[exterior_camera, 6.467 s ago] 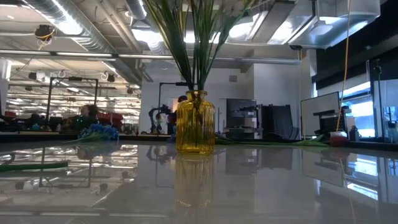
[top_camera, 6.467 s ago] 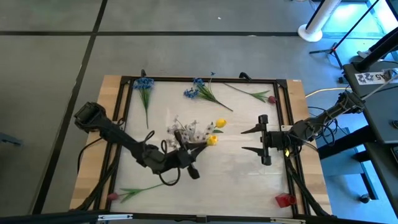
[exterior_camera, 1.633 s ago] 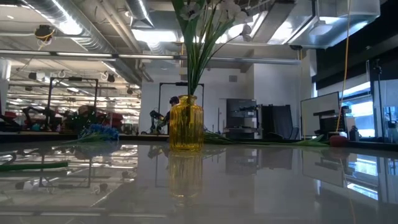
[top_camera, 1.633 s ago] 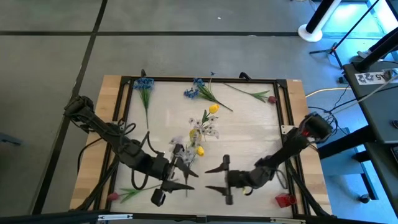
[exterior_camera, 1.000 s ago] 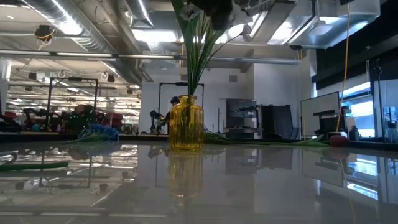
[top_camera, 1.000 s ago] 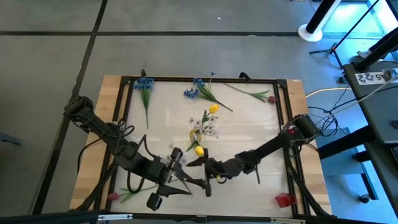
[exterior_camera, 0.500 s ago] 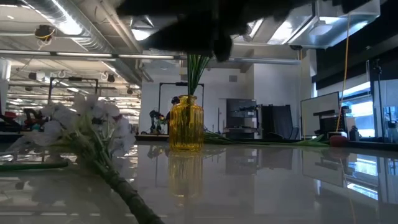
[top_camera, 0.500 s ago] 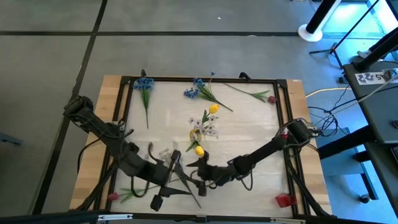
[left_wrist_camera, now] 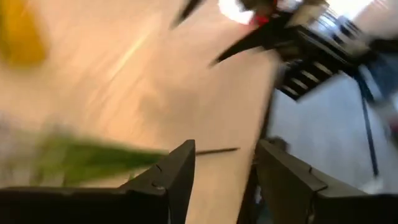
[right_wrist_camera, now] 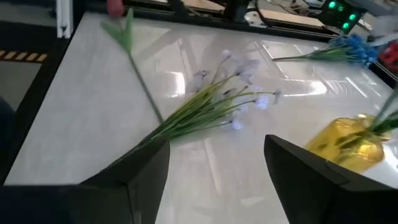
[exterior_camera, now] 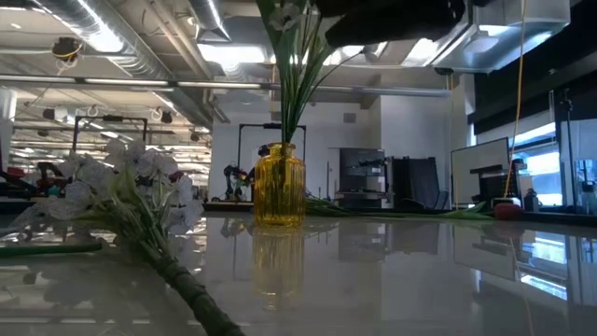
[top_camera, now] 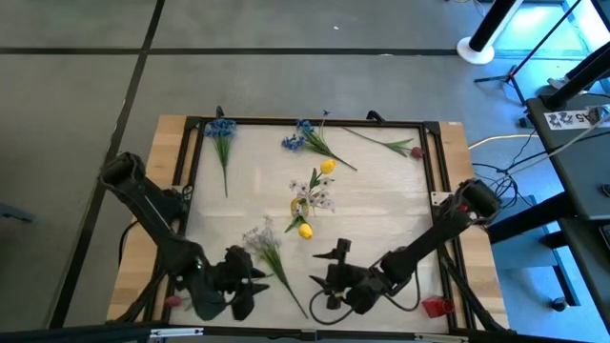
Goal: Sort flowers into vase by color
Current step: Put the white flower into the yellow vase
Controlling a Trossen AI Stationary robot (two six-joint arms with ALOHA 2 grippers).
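Note:
A yellow glass vase (top_camera: pixel 298 207) (exterior_camera: pixel 280 185) stands mid-table with yellow and white flowers in it. A white-lavender bunch (top_camera: pixel 263 242) (exterior_camera: pixel 131 191) (right_wrist_camera: pixel 217 102) lies flat near the near edge, its stem (top_camera: pixel 291 291) running toward that edge. My left gripper (top_camera: pixel 250 286) (left_wrist_camera: pixel 224 177) is open just left of that stem, whose blurred green length (left_wrist_camera: pixel 93 158) shows beside its fingers. My right gripper (top_camera: pixel 329 276) (right_wrist_camera: pixel 217 180) hangs wide open right of the stem, facing the bunch. Neither holds anything.
Two blue flowers (top_camera: pixel 221 129) (top_camera: pixel 300 140) and a red-pink one (top_camera: pixel 412 149) lie along the far edge. Another red-pink flower (top_camera: pixel 176 299) (right_wrist_camera: pixel 117 9) lies at the near-left corner. A small red object (top_camera: pixel 437 307) sits at the near-right corner. A dark frame (top_camera: pixel 315 122) rims the table.
The white-lavender bunch has come down onto the table near the near edge and now lies flat and free. My left gripper has drawn back toward the near-left corner, away from its stem. My right gripper has moved left and toward the near edge.

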